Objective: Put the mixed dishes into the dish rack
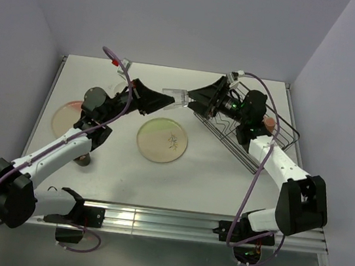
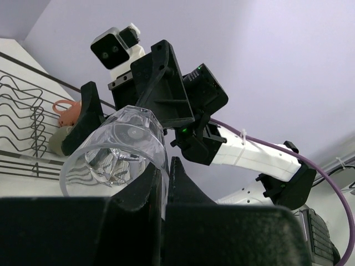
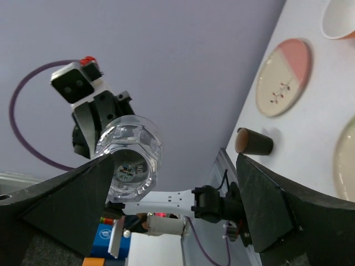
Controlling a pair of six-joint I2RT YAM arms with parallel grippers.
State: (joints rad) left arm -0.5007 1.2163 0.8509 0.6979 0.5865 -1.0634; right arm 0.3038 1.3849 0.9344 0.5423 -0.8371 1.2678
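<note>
A clear glass (image 1: 177,98) hangs in the air above the table's far middle, with my left gripper (image 1: 164,102) shut on its rim (image 2: 158,166). In the left wrist view the glass (image 2: 116,149) lies sideways with its base toward my right gripper (image 1: 194,97). That gripper is open, and the glass base (image 3: 128,160) sits close to one of its fingers (image 3: 61,205); whether they touch I cannot tell. The dish rack (image 1: 281,136) stands at the right and holds a pink cup (image 2: 66,111) and a grey-green cup (image 2: 57,141).
On the table lie a cream-green plate (image 1: 162,140) in the middle and a pink-cream plate (image 1: 67,117) at the left. A brown cup (image 3: 254,142) stands upright near the left arm. An orange bowl (image 3: 339,19) sits at the far left.
</note>
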